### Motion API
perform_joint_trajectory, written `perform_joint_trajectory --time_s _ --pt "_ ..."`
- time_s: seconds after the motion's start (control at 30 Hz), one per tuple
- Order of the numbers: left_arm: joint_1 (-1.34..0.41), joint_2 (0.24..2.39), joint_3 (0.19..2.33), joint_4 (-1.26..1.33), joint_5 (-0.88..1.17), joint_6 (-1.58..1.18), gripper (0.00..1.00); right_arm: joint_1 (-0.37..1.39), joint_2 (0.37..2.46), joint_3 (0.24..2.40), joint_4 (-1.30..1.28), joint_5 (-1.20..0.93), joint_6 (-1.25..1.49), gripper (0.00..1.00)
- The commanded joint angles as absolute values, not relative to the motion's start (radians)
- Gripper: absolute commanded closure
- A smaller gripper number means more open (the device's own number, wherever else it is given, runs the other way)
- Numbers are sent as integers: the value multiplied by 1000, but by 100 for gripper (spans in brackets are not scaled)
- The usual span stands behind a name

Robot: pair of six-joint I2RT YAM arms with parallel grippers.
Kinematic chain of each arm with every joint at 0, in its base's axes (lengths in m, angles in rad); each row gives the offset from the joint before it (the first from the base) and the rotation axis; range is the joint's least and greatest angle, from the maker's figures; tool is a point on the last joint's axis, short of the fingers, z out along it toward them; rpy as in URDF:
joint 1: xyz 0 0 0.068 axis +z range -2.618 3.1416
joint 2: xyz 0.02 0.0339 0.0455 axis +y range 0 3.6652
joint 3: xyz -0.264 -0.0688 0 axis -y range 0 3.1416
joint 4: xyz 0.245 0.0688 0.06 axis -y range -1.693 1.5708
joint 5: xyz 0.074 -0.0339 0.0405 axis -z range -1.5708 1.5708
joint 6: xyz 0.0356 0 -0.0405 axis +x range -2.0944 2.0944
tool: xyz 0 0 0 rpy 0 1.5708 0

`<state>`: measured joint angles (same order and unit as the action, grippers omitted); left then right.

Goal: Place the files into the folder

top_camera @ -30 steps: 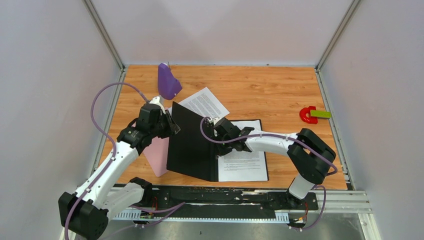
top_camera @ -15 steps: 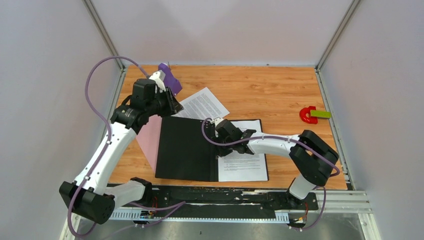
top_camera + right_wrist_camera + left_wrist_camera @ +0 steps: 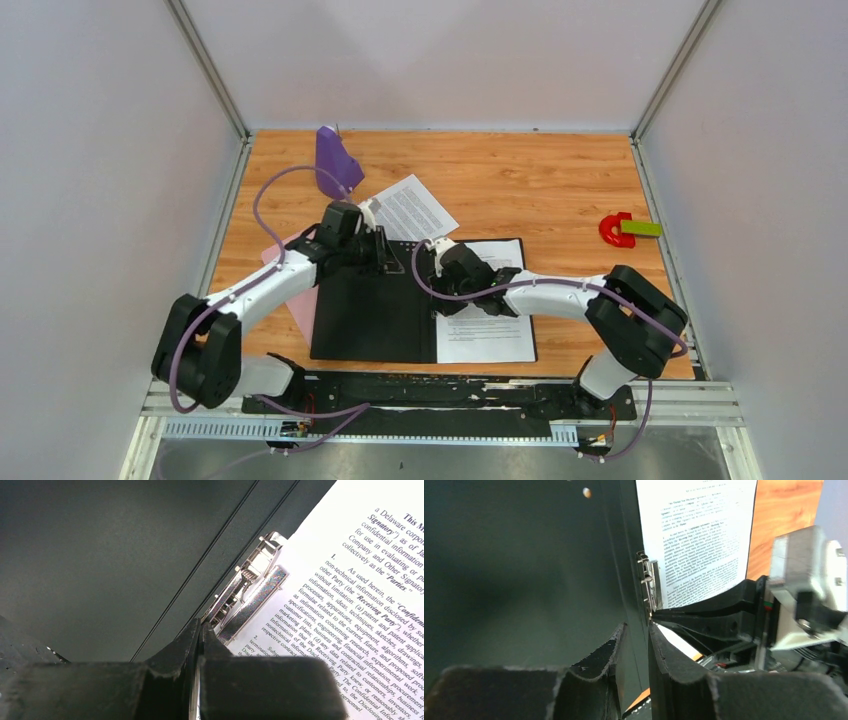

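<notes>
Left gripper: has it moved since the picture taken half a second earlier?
Yes. The left gripper has moved away from the purple object, toward the arm bases and to the right, and is now above the black left cover of the open folder.

This looks like a robot lab, not a home or an office. The wooden table [image 3: 560, 180] sits inside a box of plain white walls [image 3: 450, 60] that rise on three sides of the table. Metal posts [image 3: 207, 68] stand at the table's back corners. A black rail [image 3: 480, 392] runs along the table's near edge. The left arm [image 3: 265, 288] and the right arm [image 3: 565, 290], both white and black robot arms, are fixed there and reach over the table. Purple cables [image 3: 270, 185] loop from them. On the table lie an open folder [image 3: 370, 310], printed sheets [image 3: 490, 328], a purple thing [image 3: 336, 162] and a red magnet [image 3: 613, 229].
</notes>
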<state>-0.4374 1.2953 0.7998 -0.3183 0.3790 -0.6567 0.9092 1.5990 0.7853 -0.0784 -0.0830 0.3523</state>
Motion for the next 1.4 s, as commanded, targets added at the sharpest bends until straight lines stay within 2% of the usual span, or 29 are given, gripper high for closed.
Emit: perform_joint_trajectory --time_s 0.0,0.33,0.77,1.1,1.37 --pt "-497 1377 769 -63 422 -704 72 898 1629 696 -155 -33 308 100" --pt "-580 1589 752 137 424 -754 71 888 1623 675 -129 -40 300 100" --pt "-626 1686 734 112 358 -764 71 882 1619 666 -110 -37 302 100" --pt "-659 1704 712 53 299 -763 77 873 1608 680 -125 -37 304 100" --pt "-666 1719 716 -80 197 -721 93 854 1565 691 -161 -56 320 99"
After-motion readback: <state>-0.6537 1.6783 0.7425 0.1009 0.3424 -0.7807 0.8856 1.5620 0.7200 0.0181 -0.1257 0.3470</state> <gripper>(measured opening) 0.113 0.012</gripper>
